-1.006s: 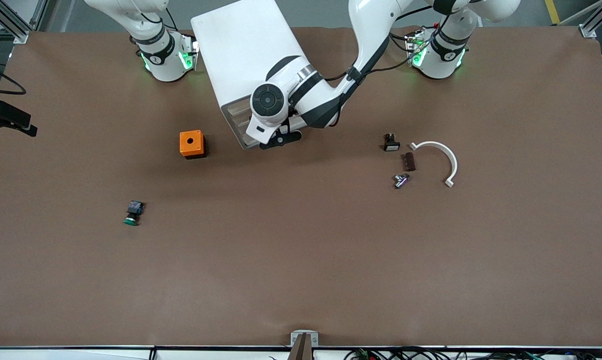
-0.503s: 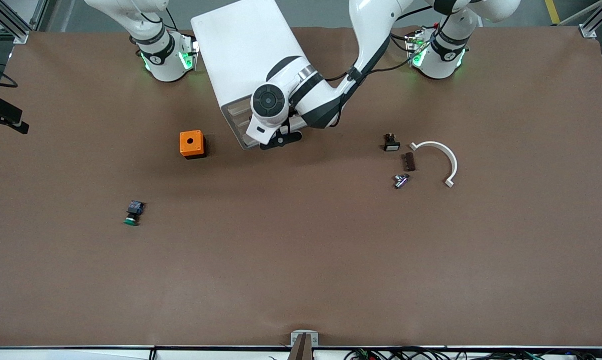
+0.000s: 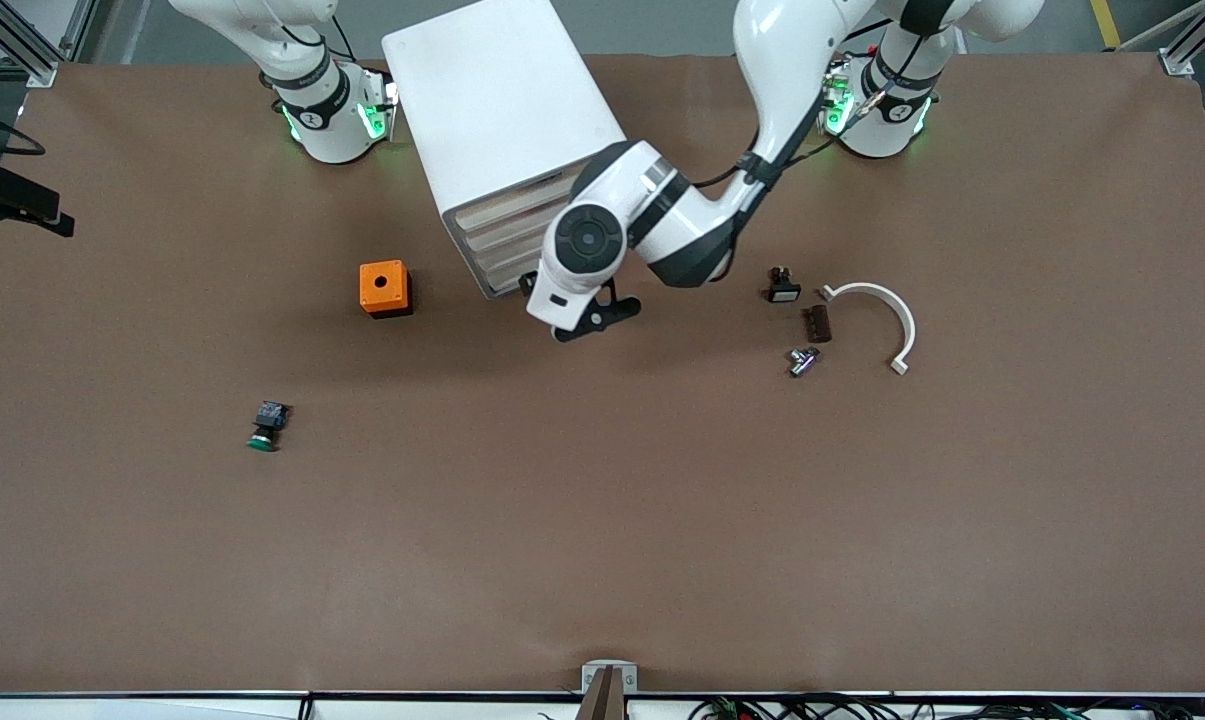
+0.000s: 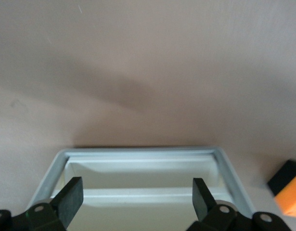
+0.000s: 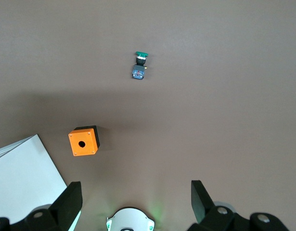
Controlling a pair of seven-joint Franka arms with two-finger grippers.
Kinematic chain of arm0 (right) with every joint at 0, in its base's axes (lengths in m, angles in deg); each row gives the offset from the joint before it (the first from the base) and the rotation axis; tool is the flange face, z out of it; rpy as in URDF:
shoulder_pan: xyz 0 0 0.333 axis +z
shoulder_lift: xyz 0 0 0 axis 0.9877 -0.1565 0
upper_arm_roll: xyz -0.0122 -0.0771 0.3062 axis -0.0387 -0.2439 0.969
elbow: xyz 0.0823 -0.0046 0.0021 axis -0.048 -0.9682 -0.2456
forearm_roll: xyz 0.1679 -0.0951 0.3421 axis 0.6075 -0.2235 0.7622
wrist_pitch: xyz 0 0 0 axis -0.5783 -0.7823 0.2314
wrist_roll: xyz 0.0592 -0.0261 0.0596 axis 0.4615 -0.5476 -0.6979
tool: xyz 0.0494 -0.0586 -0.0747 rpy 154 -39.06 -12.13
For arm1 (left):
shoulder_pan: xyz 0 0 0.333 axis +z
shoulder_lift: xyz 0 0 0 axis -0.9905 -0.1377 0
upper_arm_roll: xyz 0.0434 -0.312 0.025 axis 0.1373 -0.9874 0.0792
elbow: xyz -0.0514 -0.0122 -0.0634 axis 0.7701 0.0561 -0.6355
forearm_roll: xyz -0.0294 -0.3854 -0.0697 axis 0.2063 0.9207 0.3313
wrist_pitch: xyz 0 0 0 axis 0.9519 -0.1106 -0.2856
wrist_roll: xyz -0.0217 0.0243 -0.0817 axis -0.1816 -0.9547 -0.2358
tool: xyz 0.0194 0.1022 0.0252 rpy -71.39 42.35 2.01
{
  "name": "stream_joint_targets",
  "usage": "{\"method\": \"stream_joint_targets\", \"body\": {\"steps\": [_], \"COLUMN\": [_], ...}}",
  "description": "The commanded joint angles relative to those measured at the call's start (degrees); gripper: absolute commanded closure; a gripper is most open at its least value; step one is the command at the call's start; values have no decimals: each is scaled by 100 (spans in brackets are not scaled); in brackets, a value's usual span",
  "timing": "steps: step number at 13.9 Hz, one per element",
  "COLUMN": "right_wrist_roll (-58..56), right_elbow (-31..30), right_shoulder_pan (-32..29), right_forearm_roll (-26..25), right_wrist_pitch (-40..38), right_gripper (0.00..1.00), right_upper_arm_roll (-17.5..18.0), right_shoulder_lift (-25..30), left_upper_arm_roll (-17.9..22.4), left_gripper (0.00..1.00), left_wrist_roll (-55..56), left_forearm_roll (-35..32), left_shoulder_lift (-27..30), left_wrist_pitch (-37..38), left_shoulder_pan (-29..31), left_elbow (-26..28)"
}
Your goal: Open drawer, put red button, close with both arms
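The white cabinet (image 3: 502, 110) stands between the two arm bases, its beige drawer fronts (image 3: 507, 238) turned toward the camera. In the left wrist view the drawers that show are shut. My left gripper (image 4: 136, 192) hangs open in front of the drawers, holding nothing. In the front view the left gripper (image 3: 582, 318) is at the cabinet's foot, and the arm covers part of the drawer fronts. My right gripper (image 5: 135, 195) is open and empty, high above its own base (image 5: 129, 222). The red button is out of view.
An orange box with a round hole (image 3: 384, 288) sits beside the cabinet toward the right arm's end. A green-capped button (image 3: 265, 426) lies nearer the camera. Toward the left arm's end lie a black part (image 3: 783, 285), a brown strip (image 3: 819, 323), a metal piece (image 3: 803, 360) and a white curved bracket (image 3: 877, 318).
My left gripper has drawn away from the cabinet's front, toward the camera and the left arm's end. More of the drawer fronts now shows.
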Motion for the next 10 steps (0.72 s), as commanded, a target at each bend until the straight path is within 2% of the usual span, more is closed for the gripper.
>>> {"method": "stream_joint_targets", "body": {"steps": [1,3,7,10], "right_wrist_roll": [-92,-92,-92,-92], "right_elbow": [0,-140,-992,-1029], "right_shoulder_pan": [-19,-2,-10,-28], "right_forearm_roll": [18,28,36,36], "right_wrist_pitch": [-89,94,665,676], "right_gripper": [0,0,0,0], "right_upper_arm_roll": [19,19,10,-8], "right_shoulder_lift": [180,216,689,717], "left_upper_arm_roll": [6,6,15,6], "left_gripper": [0,0,0,0], "left_wrist_roll": [64,64,73,64], "left_forearm_roll": [50,41,32,-563], "left_shoulder_lift": [278,331,349,349], "left_wrist_pitch": [-7,-7,2,2], "left_shoulder_pan": [407,723,1383,1709], "left_elbow": [111,111,111,103]}}
